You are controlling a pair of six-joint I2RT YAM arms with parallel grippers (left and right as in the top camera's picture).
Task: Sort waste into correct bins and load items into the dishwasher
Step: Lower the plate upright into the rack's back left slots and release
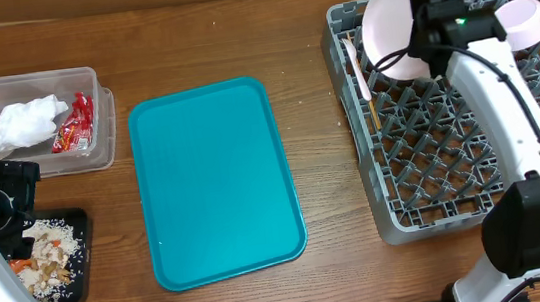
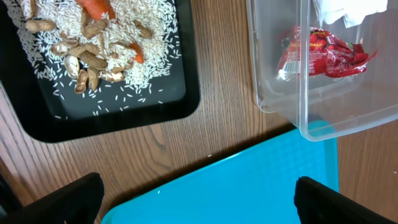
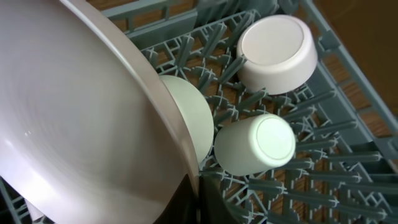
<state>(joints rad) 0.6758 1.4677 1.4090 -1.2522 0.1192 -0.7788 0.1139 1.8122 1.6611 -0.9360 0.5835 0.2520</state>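
Note:
My right gripper (image 3: 198, 199) is shut on the rim of a pale pink plate (image 1: 390, 30) and holds it on edge over the far left part of the grey dishwasher rack (image 1: 398, 220). In the right wrist view the plate (image 3: 81, 118) fills the left side. Behind it stand a pale green bowl (image 3: 189, 115), an upturned green cup (image 3: 256, 144) and an upturned white bowl (image 3: 277, 53). My left gripper (image 2: 199, 202) is open and empty to the left of the teal tray (image 1: 215, 182), close to the black food waste tray (image 1: 80, 276).
A clear plastic bin (image 1: 99, 147) at the far left holds crumpled white paper (image 1: 21, 125) and a red wrapper (image 1: 73, 126). The black tray holds rice, peanuts and carrot pieces (image 2: 99, 43). A pink bowl (image 1: 524, 22) and a utensil (image 1: 359, 76) sit in the rack.

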